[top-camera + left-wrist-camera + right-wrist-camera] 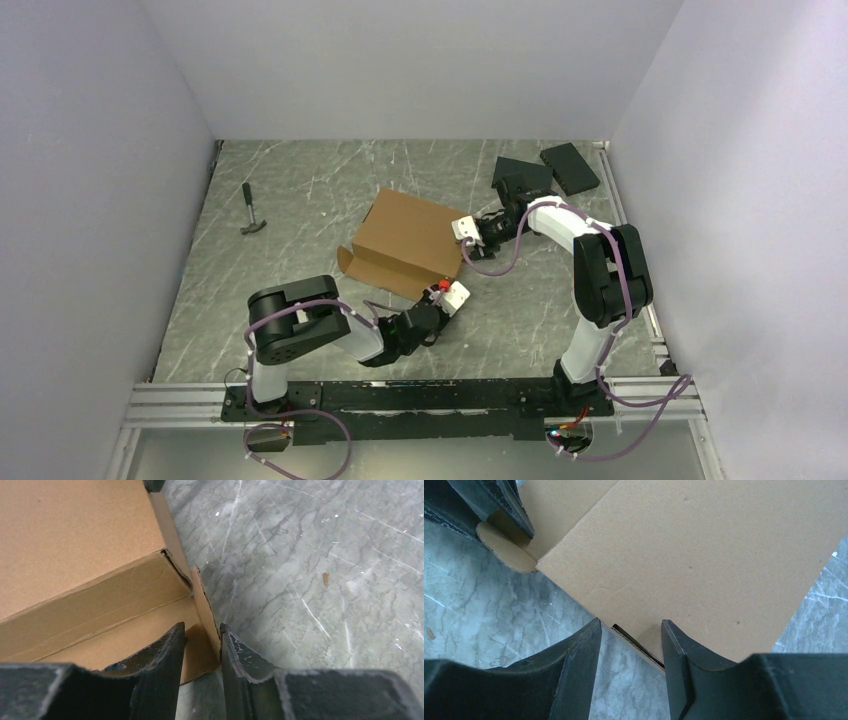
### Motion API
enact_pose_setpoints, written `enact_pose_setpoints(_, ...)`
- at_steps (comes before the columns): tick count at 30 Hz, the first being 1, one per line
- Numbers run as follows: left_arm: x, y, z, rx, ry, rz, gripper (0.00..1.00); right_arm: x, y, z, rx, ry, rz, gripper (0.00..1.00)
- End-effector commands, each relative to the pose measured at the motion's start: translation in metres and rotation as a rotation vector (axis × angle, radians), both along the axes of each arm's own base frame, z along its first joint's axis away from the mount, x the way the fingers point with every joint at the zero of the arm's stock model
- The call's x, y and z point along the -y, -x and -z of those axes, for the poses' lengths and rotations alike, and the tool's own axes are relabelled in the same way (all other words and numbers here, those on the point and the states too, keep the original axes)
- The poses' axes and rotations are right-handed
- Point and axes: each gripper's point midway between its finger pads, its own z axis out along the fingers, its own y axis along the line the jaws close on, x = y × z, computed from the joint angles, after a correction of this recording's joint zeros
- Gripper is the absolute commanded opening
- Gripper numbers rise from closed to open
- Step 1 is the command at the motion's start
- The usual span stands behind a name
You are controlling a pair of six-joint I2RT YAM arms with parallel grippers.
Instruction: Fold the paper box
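Left pincer narrow, straddling corner flap of paper box; right pincer half-wide over its lid edge.

The right tool straddles the paper box edge (left tool brackets a corner flap).

No legible text or markings anywhere.

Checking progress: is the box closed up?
Not fully: the box has its top down, but a flap sticks out inside the left gripper.
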Motion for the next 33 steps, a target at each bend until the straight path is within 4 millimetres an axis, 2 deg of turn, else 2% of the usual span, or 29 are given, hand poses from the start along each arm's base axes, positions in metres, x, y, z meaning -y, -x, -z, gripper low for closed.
enact_pose_setpoints(1, -0.001, -0.005, -0.029, -0.033, 0.155, -0.092, 0.41, -0.002, 0.016, 0.01, -0.097, 0.018, -0.005, 0.49)
enact_pose_setpoints(8, -0.003, -0.006, -0.034, -0.134, 0.24, -0.11, 0.44, -0.001, 0.016, 0.01, -0.1, 0.023, -0.004, 0.49)
enact_pose_setpoints(15, -0.011, -0.014, -0.033, -0.214, 0.27, -0.148, 0.37, -0.001, 0.016, 0.011, -0.102, 0.025, -0.002, 0.49)
enact_pose_setpoints(19, -0.01, -0.013, -0.03, -0.233, 0.273, -0.142, 0.36, -0.001, 0.016, 0.011, -0.104, 0.025, -0.001, 0.48)
enact_pose_setpoints(33, 0.0, -0.009, -0.041, -0.219, 0.278, -0.071, 0.36, -0.001, 0.015, 0.011, -0.107, 0.029, 0.003, 0.48)
